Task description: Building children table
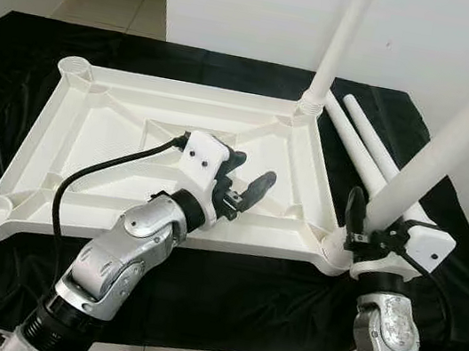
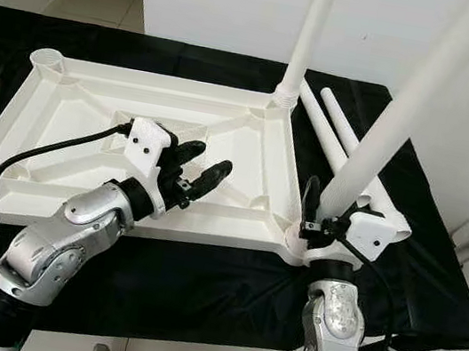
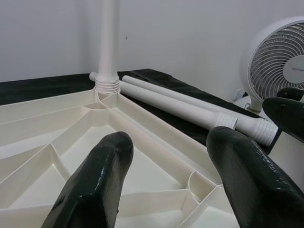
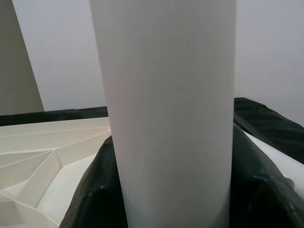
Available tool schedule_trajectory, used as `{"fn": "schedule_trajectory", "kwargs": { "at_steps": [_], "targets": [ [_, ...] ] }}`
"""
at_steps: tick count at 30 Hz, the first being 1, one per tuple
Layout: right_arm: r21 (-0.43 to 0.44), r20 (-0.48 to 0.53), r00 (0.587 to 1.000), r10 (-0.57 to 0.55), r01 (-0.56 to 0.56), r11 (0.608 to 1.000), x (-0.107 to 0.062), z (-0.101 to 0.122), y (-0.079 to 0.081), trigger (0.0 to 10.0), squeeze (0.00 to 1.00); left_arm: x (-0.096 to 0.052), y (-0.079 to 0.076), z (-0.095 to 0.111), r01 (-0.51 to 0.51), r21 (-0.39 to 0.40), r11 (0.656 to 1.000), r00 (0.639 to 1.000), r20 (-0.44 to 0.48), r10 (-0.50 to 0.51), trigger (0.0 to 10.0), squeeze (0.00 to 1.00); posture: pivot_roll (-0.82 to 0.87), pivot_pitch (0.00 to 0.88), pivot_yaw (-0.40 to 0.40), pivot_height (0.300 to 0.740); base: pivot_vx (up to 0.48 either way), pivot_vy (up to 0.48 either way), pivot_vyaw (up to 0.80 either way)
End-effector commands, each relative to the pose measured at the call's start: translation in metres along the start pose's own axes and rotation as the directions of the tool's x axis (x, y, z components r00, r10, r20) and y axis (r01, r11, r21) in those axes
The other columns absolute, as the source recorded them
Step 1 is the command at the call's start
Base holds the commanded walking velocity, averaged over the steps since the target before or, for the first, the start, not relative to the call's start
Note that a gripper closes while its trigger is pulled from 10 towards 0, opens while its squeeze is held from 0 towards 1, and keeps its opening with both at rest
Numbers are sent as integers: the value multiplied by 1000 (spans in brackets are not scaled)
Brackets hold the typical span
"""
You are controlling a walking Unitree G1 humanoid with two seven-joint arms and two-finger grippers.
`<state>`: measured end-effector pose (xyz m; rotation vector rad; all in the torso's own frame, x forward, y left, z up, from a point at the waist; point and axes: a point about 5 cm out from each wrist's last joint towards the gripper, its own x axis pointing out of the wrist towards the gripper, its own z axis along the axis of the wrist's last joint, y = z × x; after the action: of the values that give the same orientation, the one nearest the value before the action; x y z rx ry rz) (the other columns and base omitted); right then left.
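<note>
- White plastic tabletop [image 1: 115, 133] lies upside down on a black cloth [image 1: 223, 300], ribs up.
- Left gripper [image 1: 244, 191] hovers over the tabletop's ribbed middle, fingers spread apart, nothing held.
- Beyond its fingertips, one leg [image 1: 342, 45] stands upright in the far corner socket.
- Two spare legs [image 1: 361, 147] lie side by side on the cloth, to the right of the tabletop.
- Right gripper [image 1: 368, 229] is clamped around a second leg [image 1: 458, 132], tilted, its foot at the near corner socket.
</note>
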<state>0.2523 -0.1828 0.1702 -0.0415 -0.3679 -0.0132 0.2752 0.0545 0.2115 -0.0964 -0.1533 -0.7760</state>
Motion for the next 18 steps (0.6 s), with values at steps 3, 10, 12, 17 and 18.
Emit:
{"fn": "schedule_trajectory", "kwargs": {
  "at_steps": [3,10,12,17,18],
  "targets": [
    [-15,-190,982,-10,8,1000,-13,-34,-3,10000,0,0,-9,4,122,6,993,993,7,-122,10000,0,17,142,-1,740,0,0,0],
    [-18,-189,982,-11,7,1000,-15,-34,-7,10000,0,0,-10,4,129,6,992,992,5,-130,10000,0,17,139,0,740,0,0,0],
    [-2,-193,981,-12,12,1000,-16,-35,-7,10000,0,0,-10,4,130,7,992,992,5,-130,10000,0,17,139,0,740,0,0,0],
    [-12,-217,975,-39,37,999,-13,-37,-11,10000,0,0,-10,5,131,6,991,991,7,-131,10000,0,17,139,0,740,0,0,0],
    [-73,-202,979,-10,-5,997,-15,-37,-10,10000,0,0,-11,5,133,6,991,991,7,-134,10000,0,19,133,-1,740,0,0,0]
  ]
}}
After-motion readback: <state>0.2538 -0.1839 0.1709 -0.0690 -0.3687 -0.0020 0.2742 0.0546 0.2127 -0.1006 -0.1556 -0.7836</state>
